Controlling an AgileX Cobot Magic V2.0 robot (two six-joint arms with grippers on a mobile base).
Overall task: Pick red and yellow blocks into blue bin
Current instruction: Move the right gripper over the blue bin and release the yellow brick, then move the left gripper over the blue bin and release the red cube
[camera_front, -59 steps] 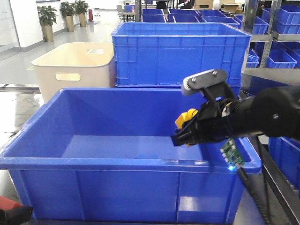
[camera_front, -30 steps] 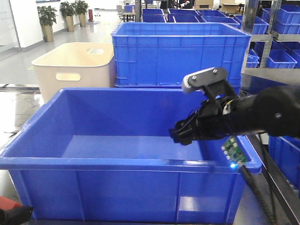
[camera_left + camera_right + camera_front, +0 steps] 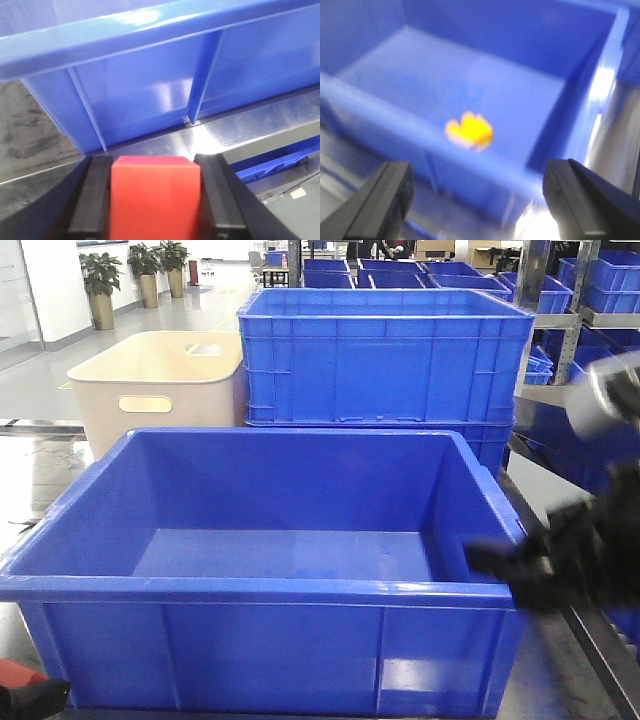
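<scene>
The blue bin [image 3: 270, 590] fills the middle of the front view. In the right wrist view the yellow block [image 3: 469, 131] lies loose on the floor of the blue bin [image 3: 380, 107], close to its near wall. My right gripper [image 3: 477, 197] is open and empty, outside and above that wall. The front view shows only a dark blur of my right arm [image 3: 570, 560] beside the bin's right front corner. My left gripper [image 3: 156, 212] is shut on the red block [image 3: 155, 192], well above the metal table [image 3: 210, 137] just outside the bin's ribbed outer wall [image 3: 145, 95].
A beige tub with handle cutouts [image 3: 160, 385] and a taller ribbed blue crate [image 3: 385, 355] stand behind the bin. More blue crates fill shelves at the back right [image 3: 600, 300]. The table's edge runs just right of my left gripper [image 3: 270, 145].
A second ago my right gripper held the yellow block over the bin's right side. It has let go and swung out to the right past the rim, moving fast.
</scene>
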